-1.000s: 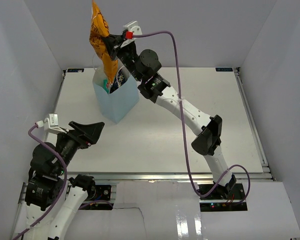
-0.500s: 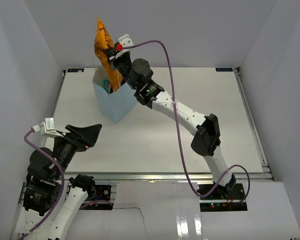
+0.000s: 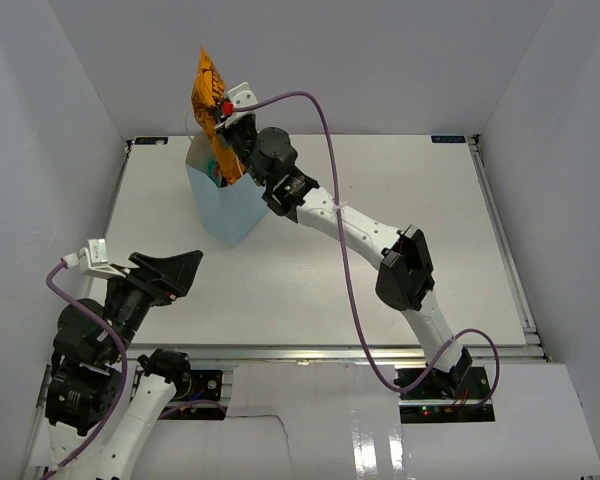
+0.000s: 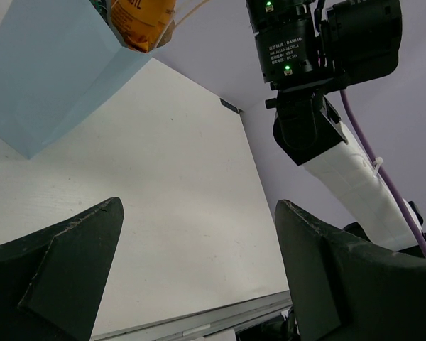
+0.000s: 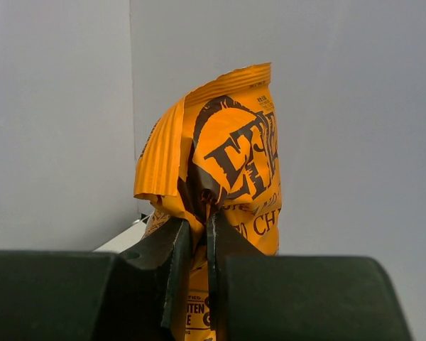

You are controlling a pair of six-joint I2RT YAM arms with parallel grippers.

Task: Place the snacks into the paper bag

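The right fingers (image 5: 169, 259) are clamped on the orange crisp bag (image 5: 234, 156) around its middle, and its lower end sits in the paper bag (image 3: 225, 205) mouth. The left fingers (image 4: 71, 270) are wide apart and empty above the desk (image 3: 430, 200).

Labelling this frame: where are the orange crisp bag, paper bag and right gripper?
orange crisp bag (image 5: 236, 158), right wrist view, its printed front.
paper bag (image 3: 225, 210), top external view, pale blue front wall.
right gripper (image 5: 197, 229), right wrist view, between its fingertips.
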